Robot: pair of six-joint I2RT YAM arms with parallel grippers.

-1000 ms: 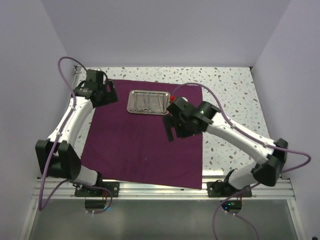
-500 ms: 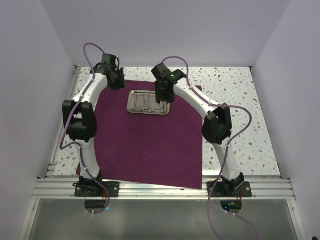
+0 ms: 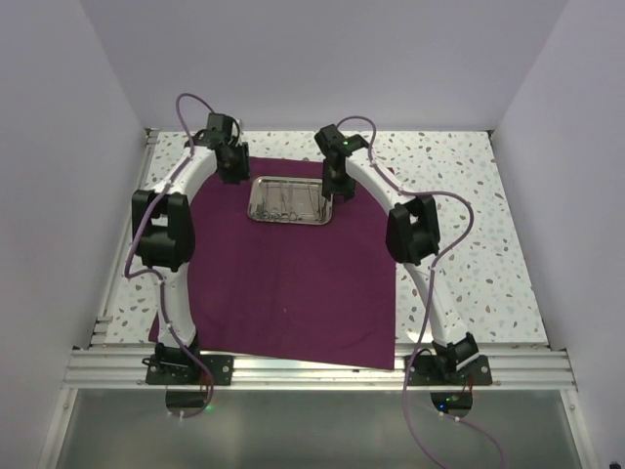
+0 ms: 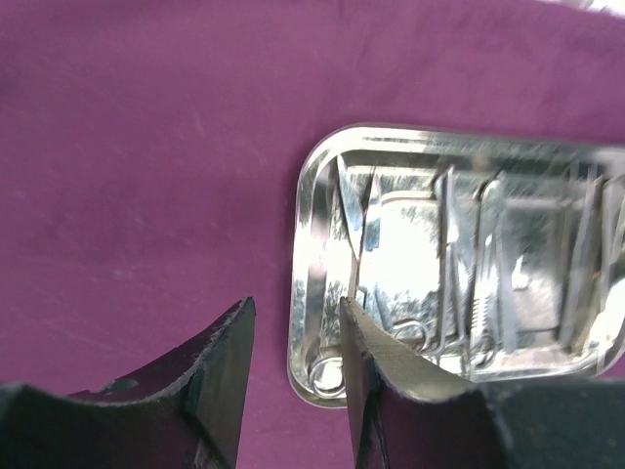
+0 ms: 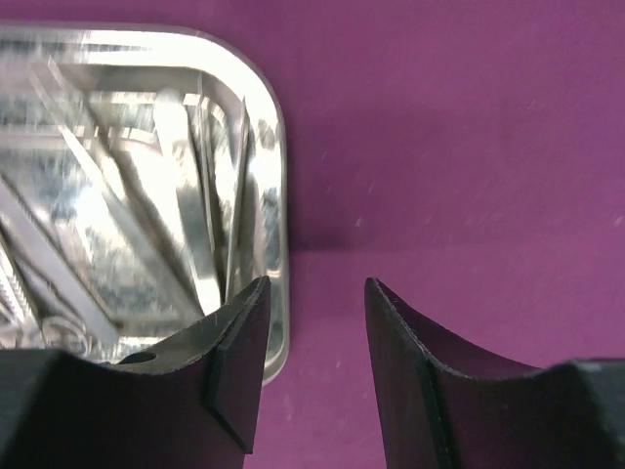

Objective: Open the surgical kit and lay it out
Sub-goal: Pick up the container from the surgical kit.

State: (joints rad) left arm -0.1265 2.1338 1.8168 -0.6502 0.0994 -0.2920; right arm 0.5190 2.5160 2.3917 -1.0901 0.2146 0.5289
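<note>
Speckled desk [image 3: 459,195], enclosed by pale lilac walls [image 3: 322,59]. A magenta-purple cloth [image 3: 283,293] lies spread flat from the desk's near edge towards its far edge. A steel tray [image 3: 289,179] rests at the cloth's far edge and holds thin silver instruments [image 3: 291,201]. Left jaws, partly open, hang at the tray's left end. Right jaws, likewise parted, hang at its right end. Neither pair grips anything.
</note>
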